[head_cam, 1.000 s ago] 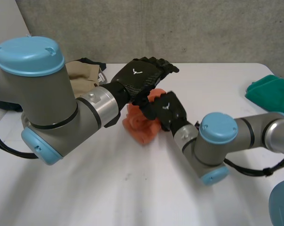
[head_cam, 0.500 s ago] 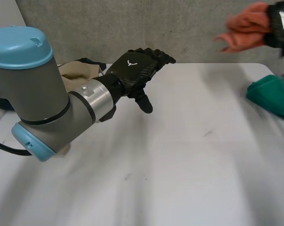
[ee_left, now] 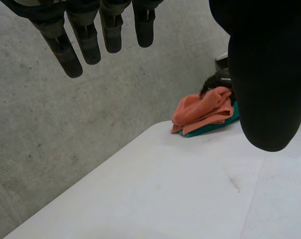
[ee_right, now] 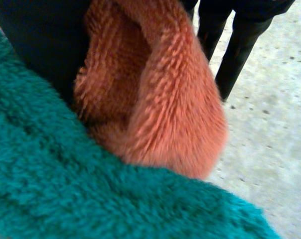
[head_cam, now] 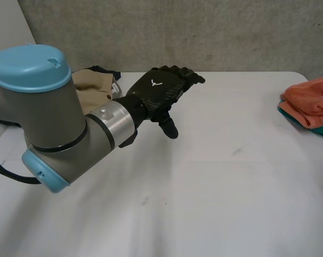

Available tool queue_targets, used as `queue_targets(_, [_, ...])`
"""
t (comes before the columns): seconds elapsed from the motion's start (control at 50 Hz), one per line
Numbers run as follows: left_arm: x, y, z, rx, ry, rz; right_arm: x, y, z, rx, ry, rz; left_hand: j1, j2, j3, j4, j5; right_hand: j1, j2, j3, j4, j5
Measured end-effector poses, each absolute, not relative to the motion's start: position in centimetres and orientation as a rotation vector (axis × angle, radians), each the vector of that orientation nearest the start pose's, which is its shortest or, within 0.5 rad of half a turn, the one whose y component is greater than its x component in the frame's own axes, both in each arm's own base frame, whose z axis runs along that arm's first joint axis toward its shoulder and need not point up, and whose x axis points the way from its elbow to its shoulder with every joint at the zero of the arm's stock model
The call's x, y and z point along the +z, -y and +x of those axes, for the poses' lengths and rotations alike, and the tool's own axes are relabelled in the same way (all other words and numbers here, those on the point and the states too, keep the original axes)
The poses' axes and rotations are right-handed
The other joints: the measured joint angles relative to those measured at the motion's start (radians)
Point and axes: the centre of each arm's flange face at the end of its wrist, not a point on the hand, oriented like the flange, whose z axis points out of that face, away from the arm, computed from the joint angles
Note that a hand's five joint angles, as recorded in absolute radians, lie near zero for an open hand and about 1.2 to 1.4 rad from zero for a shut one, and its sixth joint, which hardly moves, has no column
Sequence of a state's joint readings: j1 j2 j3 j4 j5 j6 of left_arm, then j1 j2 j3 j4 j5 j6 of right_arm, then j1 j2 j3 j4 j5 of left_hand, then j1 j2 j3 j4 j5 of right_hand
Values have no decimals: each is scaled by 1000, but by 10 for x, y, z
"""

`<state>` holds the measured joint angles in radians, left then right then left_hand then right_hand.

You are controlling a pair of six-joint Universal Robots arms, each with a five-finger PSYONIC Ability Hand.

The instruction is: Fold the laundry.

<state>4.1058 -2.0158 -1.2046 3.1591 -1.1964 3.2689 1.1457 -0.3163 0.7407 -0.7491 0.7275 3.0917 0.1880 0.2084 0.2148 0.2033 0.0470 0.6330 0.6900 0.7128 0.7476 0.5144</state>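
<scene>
An orange fleecy cloth (head_cam: 310,100) lies bunched on a folded teal cloth (head_cam: 316,127) at the table's right edge. Both show past my left hand's fingertips, orange cloth (ee_left: 203,110) over teal cloth (ee_left: 210,129). In the right wrist view the orange cloth (ee_right: 160,94) rests on the teal cloth (ee_right: 66,189) against my right hand (ee_right: 41,40), whose fingers (ee_right: 235,45) stand straight beside it. My left hand (head_cam: 159,92) hovers open over the table's back middle, holding nothing, fingers (ee_left: 88,35) spread.
A heap of beige and dark laundry (head_cam: 94,81) sits at the back left behind my left arm (head_cam: 54,123). The white table (head_cam: 215,193) runs up to a grey concrete wall (head_cam: 204,32).
My right hand lifted the orange cloth from the table's middle, swung it up and right, and it now lies on the teal cloth. The right fingers have loosened. The left hand barely moved.
</scene>
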Motion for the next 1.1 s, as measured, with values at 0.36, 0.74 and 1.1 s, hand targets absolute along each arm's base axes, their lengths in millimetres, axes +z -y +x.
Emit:
queue_targets(0.36, [299, 210, -367, 1702, 1539, -989, 192, 483, -71, -2481, -2479, -613, 0, 0, 0, 0, 0, -404, -471, -498, -532, -465])
queue_targets(0.74, [399, 286, -272, 2283, 1552, -538, 292, 398, 138, -2824, -1633, -970, 0, 0, 0, 0, 0, -404, -471, -498, -532, -465])
queue_targets(1.1, [182, 420, -164, 2090, 2352, -943, 183, 288, 220, -2286, -1753, -1293, 164, 122, 118, 129, 118, -404, -472, -498, -532, -465])
